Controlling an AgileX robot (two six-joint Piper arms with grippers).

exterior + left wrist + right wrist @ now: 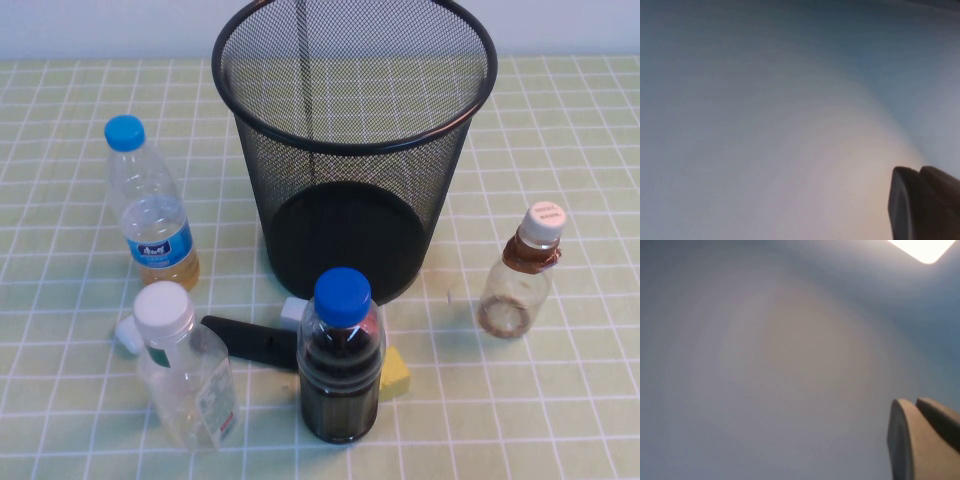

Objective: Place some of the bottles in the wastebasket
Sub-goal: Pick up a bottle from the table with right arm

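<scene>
Bottles, two, clear plastic, white caps; neither in the wastebasket [355, 150], neither touched by an end effector.

Left end effector [925, 205]: only two dark fingertips show in the left wrist view, against a blank pale surface. How far open: not at all. Nothing seen held. Absent from the high view.

Right end effector [925, 440]: likewise two fingertips before a blank pale surface with a bright patch at one corner. How far open: not at all. Nothing seen held. Absent from the high view. No object's position relative to either end effector can be fixed.

Small bottle [520, 273]: brown neck wrap, upright on the tabletop [560, 420], on the robot's right, apart from the wastebasket. Open room all round it.

Larger bottle [186, 368]: green-and-red label, upright at near left, crowded. A small white object [128, 334] lies just beside it.

Wastebasket: black wire mesh, solid base, upright at centre rear, mouth open, inside looks empty.

Blue-capped dark bottle [341, 357]: upright, directly in front of the wastebasket. A black object [250, 342], a white piece [293, 312] and a yellow block [394, 372] lie around it.

Blue-capped bottle with yellowish liquid [150, 208]: upright at left, beside the wastebasket.

Tabletop: green checked cloth; widest free room on the right.
</scene>
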